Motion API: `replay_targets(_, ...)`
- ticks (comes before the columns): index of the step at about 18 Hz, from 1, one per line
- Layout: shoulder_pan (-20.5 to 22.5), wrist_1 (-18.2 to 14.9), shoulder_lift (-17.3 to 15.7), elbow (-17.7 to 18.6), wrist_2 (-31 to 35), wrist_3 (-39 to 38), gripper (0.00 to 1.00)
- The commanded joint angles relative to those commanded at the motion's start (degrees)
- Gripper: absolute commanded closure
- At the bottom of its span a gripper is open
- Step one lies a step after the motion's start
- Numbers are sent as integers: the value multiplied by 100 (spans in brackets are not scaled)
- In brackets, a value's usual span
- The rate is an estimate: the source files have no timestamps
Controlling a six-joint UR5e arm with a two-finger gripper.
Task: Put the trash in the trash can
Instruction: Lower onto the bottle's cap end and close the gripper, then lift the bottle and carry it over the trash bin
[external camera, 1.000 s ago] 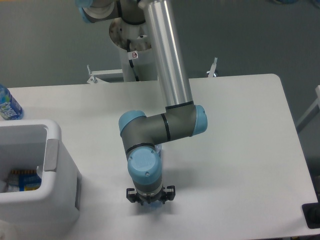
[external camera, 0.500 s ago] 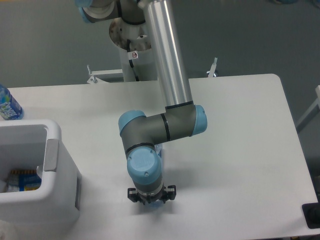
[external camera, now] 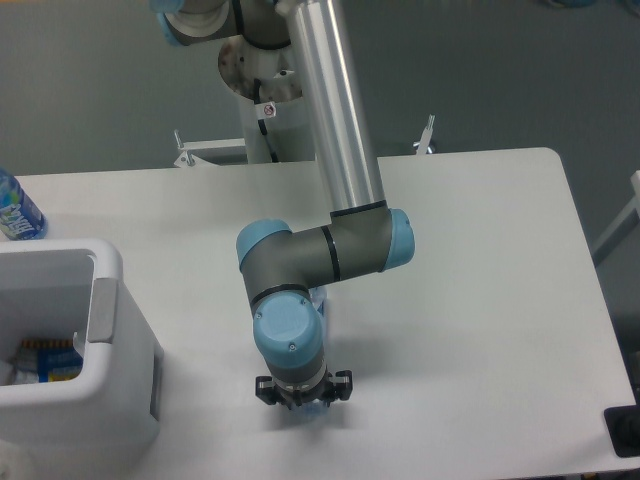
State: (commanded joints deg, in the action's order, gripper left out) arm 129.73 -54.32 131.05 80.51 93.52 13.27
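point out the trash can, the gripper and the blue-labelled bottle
trash can (external camera: pixel 108 262): fixed camera, on its thick white rim
gripper (external camera: pixel 302 400): fixed camera, below the wrist, fingertips hidden
blue-labelled bottle (external camera: pixel 14 212): fixed camera, on its label

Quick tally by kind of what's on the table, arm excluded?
Bins: 1, the white trash can, some items inside
Labelled bottles: 1, blue-labelled bottle at far left edge
Items under the gripper: 1, mostly hidden, clear-bluish
Total: 3

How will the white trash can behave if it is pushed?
The trash can looks like hollow plastic holding little, so it is probably light and easy to slide. Its broad boxy shape makes tipping or rolling unlikely.
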Motion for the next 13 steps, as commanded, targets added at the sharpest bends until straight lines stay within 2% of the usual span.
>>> replay_targets(1, 0, -9, -9, 0, 0, 0, 45)
replay_targets(4, 9, -9, -35, -9, -18, 0, 48)
replay_targets(10, 35, -17, -132, -9, -53, 9, 48)
replay_targets(13, 123, 17, -368, -87, -96, -61, 48)
